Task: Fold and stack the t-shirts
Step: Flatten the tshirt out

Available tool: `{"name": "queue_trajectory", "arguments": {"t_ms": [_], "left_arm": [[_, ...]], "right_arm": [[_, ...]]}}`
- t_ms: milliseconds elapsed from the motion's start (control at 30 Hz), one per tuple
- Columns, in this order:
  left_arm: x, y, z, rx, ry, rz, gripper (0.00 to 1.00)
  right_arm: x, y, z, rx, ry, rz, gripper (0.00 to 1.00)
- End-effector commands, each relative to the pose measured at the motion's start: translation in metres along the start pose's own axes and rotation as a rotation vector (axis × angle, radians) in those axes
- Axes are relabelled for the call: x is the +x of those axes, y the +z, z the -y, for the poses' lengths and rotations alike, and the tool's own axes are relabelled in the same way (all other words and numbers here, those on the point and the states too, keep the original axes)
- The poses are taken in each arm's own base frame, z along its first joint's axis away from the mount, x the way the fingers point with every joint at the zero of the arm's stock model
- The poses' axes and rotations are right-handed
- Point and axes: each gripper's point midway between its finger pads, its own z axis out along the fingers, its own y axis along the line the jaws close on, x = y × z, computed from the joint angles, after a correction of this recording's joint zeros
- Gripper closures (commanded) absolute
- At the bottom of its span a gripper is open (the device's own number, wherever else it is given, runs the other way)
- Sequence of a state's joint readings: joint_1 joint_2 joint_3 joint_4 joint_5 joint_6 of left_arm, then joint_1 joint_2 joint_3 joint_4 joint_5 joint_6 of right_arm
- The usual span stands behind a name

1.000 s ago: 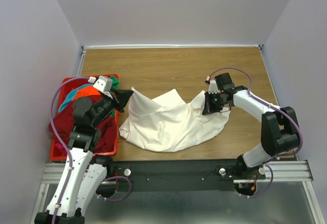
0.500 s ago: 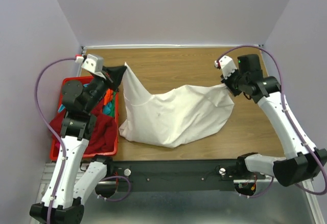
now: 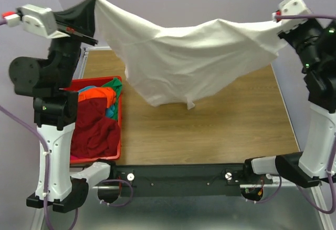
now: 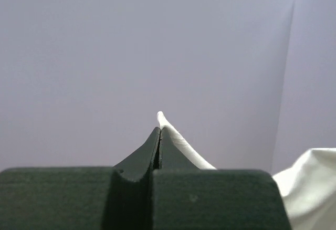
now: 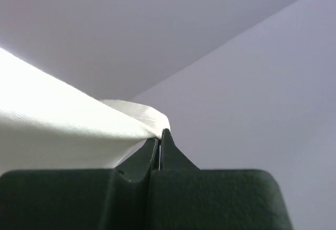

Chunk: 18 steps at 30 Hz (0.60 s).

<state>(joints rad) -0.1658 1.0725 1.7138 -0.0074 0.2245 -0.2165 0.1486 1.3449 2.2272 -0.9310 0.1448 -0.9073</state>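
Hanging white t-shirt (image 3: 184, 62) spanned both raised grippers, above the table (image 3: 220, 130).
Left gripper (image 3: 90, 3) was pinched tight on one edge, right gripper (image 3: 277, 23) likewise on the opposite edge; the cloth sagged between them. Dark red, orange, teal and green t-shirts (image 3: 94, 130) lay heaped in the red basket (image 3: 119, 135) at the table's left.

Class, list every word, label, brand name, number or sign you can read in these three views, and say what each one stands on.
None: no text can be read in any view.
The white t-shirt, pinched by the left gripper and right gripper, shows no print.
The red basket and the dark red shirt in it show no lettering.
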Motion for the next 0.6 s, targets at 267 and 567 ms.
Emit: {"name": "queue_trajectory", "arguments": {"t_ms": [267, 567], "left_arm": [[-0.085, -0.039, -0.042, -0.308, 0.132, 0.258, 1.0], [0.059, -0.016, -0.036, -0.147, 0.07, -0.023, 1.0]], "right_arm": [[0.097, -0.053, -0.159, -0.627, -0.205, -0.183, 1.0], [0.075, -0.011, -0.147, -0.56, 0.028, -0.216, 1.0]]}}
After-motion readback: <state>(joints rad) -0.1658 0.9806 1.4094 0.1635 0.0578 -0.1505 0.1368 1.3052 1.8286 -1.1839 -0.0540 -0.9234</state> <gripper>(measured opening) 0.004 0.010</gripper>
